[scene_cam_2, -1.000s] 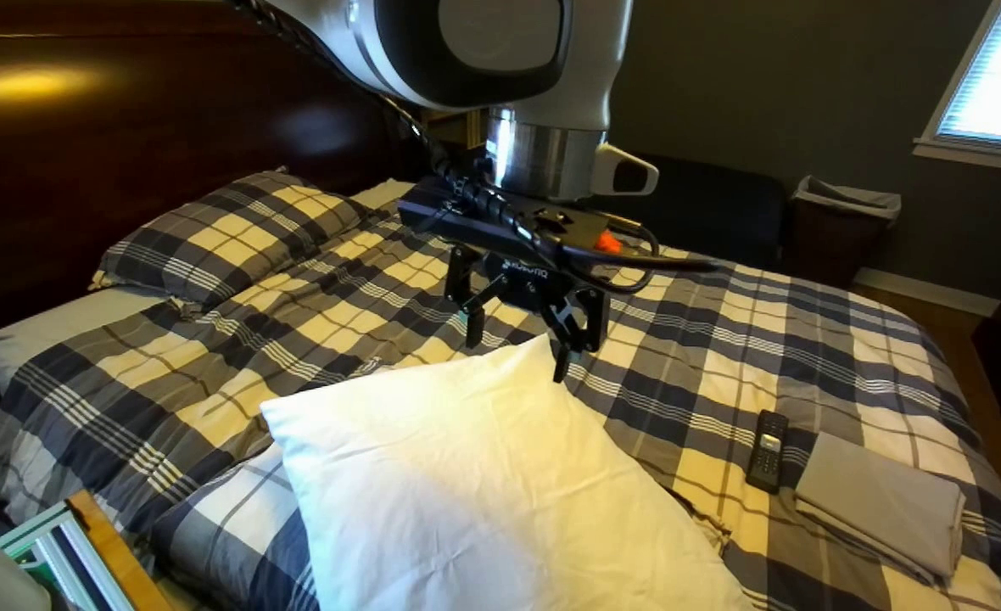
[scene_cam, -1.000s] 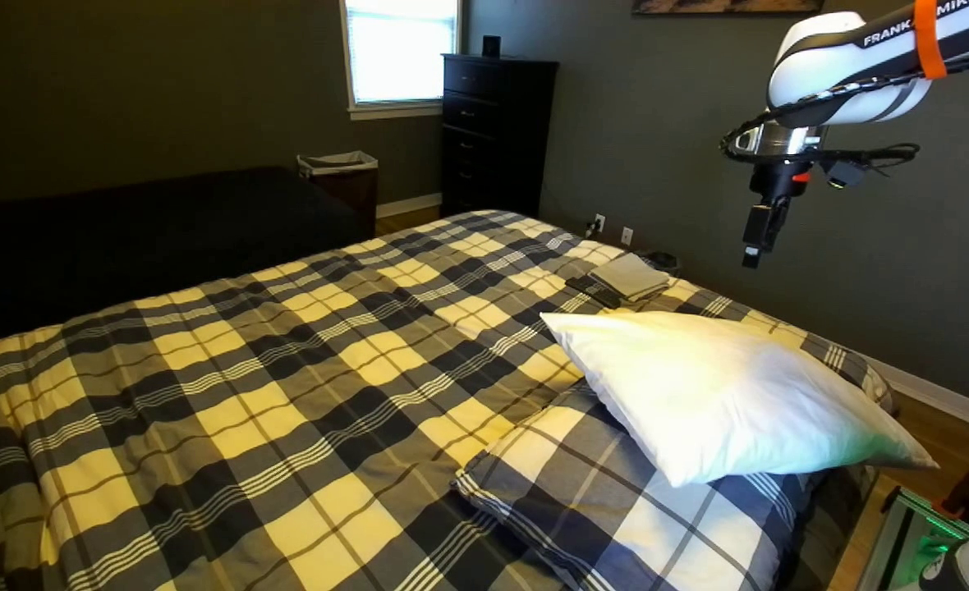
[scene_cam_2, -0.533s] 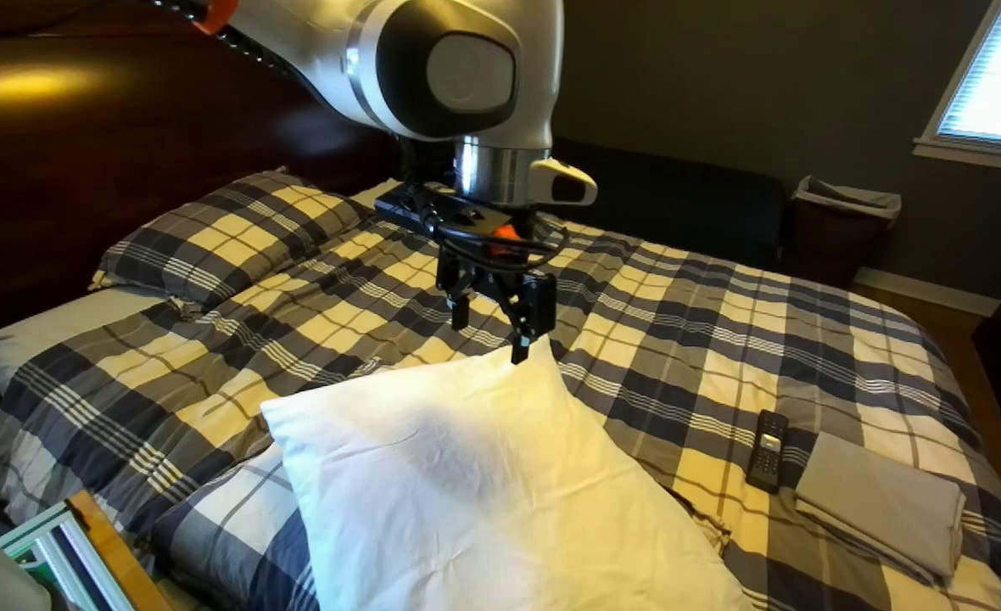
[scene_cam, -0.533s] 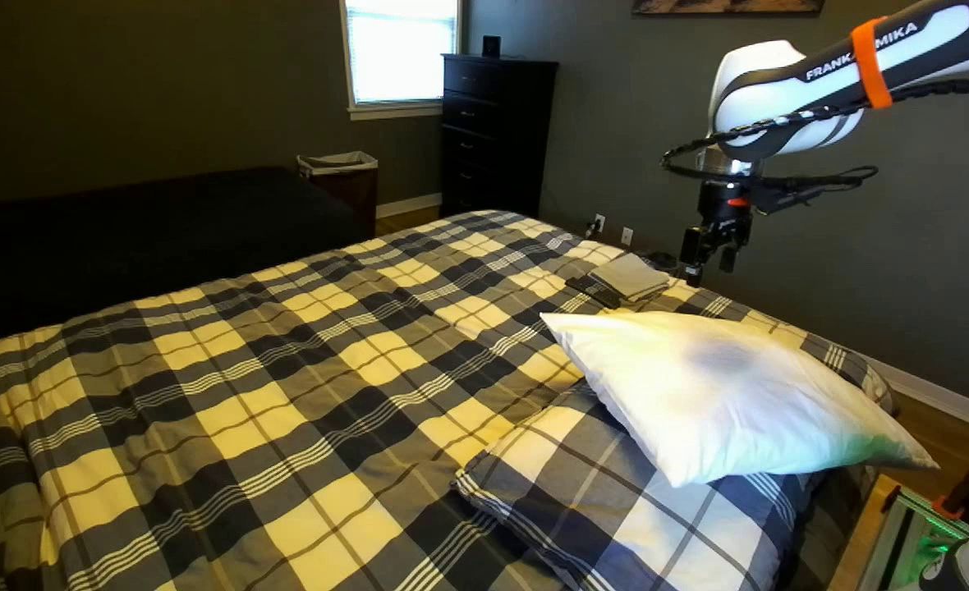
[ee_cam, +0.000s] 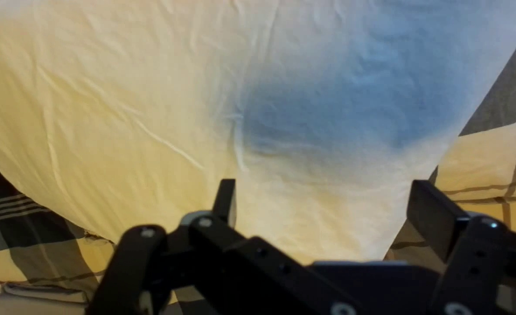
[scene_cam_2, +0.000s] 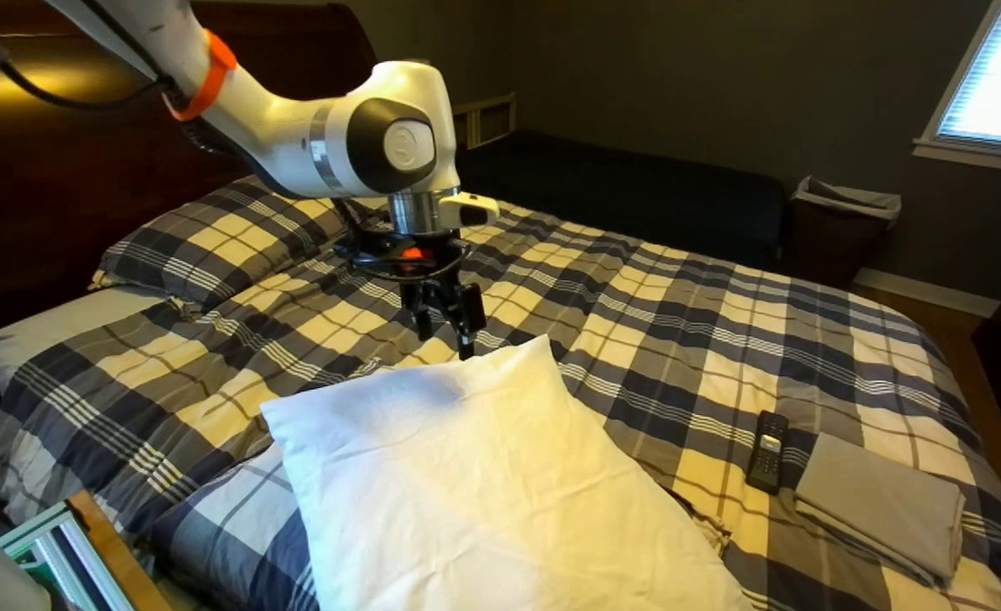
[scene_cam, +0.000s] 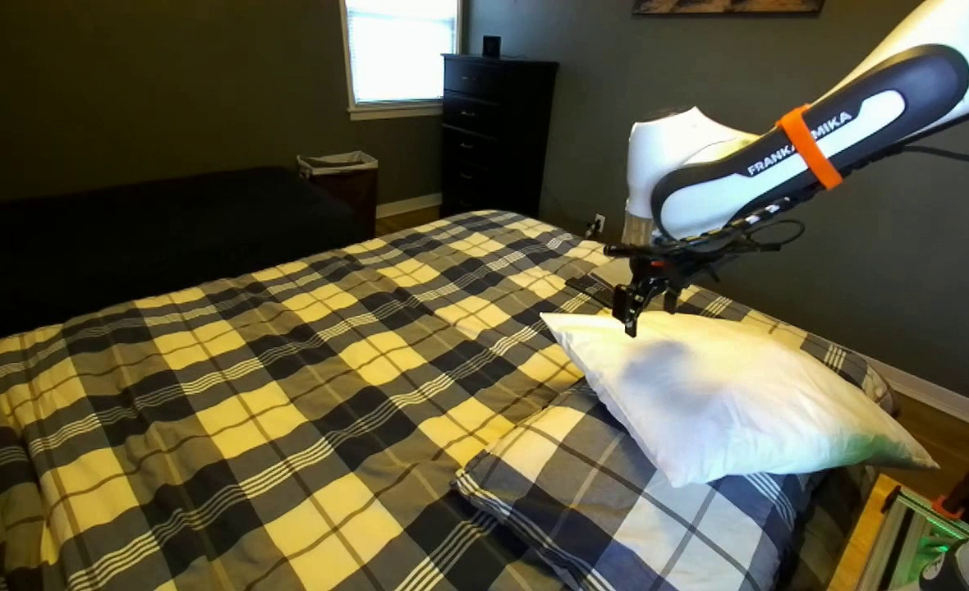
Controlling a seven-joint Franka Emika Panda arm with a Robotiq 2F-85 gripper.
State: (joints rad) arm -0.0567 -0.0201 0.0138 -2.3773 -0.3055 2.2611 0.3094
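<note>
Extending across the bed (scene_cam: pixel 287 353), the arm (scene_cam: pixel 755 176) enters from the right edge in an exterior view, its forearm inclined downward to a near-vertical wrist (scene_cam_2: pixel 416 212). The jaws point down and stand wide apart, with nothing gripped between them. In the wrist view they sit over the narrowing corner section of the white pillow (scene_cam_2: pixel 500 492), one jaw over the fabric and the opposite jaw at its edge; contact with the fabric cannot be confirmed. The white pillow rests partly on a plaid pillow (scene_cam: pixel 583 509), which lies on the bed. Beyond the bed stands a dark hamper (scene_cam_2: pixel 823 246) fitted with a pale liner (scene_cam_2: pixel 848 197) folded over its rim; its contents are hidden from both exterior views. A tall dark dresser (scene_cam: pixel 497 135) stands beside the window (scene_cam: pixel 403 49); it carries a small black object (scene_cam: pixel 492 46) on top, and its drawer contents are concealed. A black handset (scene_cam_2: pixel 768 451) lies on the bed just beside a folded grey cloth (scene_cam_2: pixel 882 505).
</note>
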